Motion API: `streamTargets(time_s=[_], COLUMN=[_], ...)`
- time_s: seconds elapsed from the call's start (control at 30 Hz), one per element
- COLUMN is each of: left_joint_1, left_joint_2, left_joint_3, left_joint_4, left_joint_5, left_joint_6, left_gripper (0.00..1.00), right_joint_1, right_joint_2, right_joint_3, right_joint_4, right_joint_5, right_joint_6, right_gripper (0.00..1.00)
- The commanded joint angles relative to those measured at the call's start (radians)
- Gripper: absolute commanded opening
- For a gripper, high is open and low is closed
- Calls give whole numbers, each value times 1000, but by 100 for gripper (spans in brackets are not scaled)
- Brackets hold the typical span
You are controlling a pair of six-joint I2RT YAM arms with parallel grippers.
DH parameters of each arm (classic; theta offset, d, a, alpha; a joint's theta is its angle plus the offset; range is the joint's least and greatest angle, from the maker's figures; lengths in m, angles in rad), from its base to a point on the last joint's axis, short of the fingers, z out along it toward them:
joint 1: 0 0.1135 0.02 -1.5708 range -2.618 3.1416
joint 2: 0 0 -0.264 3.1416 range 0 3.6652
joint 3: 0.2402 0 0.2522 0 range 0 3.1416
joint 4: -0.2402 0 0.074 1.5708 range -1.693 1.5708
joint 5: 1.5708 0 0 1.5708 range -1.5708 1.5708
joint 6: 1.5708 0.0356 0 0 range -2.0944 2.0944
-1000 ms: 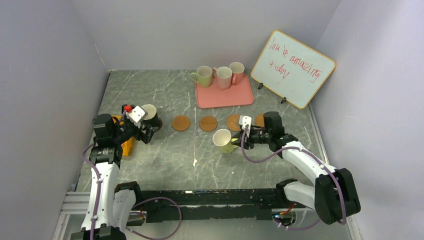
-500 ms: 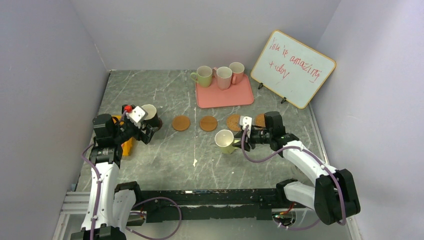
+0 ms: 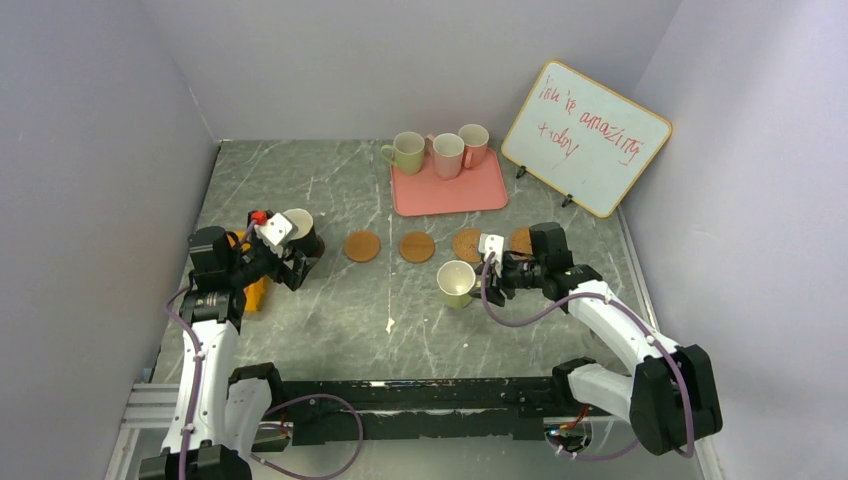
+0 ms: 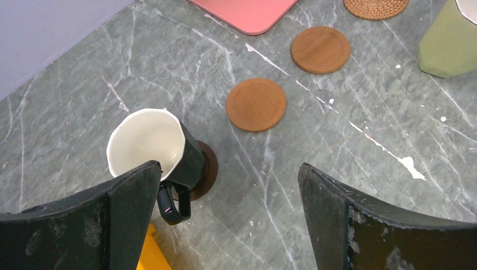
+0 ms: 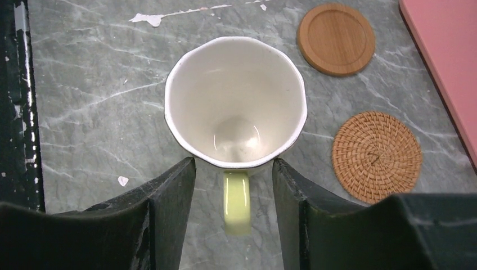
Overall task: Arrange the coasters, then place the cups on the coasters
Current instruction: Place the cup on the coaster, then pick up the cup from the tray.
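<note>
My right end effector (image 5: 232,169) part open astride handle (image 5: 237,202) of pale green mug (image 5: 236,95), holding nothing; clamp squarely, centre mug on woven coaster (image 5: 376,156), 3 o'clock.

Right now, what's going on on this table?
The left gripper hangs open by the dark green ceramic mug, which stands on the dark brown round coaster. The right gripper has its jaws either side of the handle of a pale green ceramic mug without touching it. That mug stands on bare table near four empty tan round coasters. Three more mugs wait on the pink rectangular tray.
</note>
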Motion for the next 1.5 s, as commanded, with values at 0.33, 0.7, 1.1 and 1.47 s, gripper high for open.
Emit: streamTargets(time_s=[0.33, 0.7, 1.1, 1.47], left_joint_1=[6, 6, 6, 6], left_joint_2=[-6, -13, -10, -7], left_joint_3=[17, 15, 13, 13], left_joint_4=[4, 2, 4, 3], left_joint_5=[31, 34, 34, 39], left_joint_6=[16, 18, 16, 16], left_gripper=[96, 96, 96, 96], right_joint_1=[1, 1, 2, 54], right_joint_2=[8, 79, 130, 153], right_joint_3=[87, 180, 179, 164], right_joint_4=[-87, -193, -182, -130], right_joint_5=[56, 115, 102, 128], right_joint_6=[-65, -141, -166, -141], right_gripper=[77, 82, 61, 47])
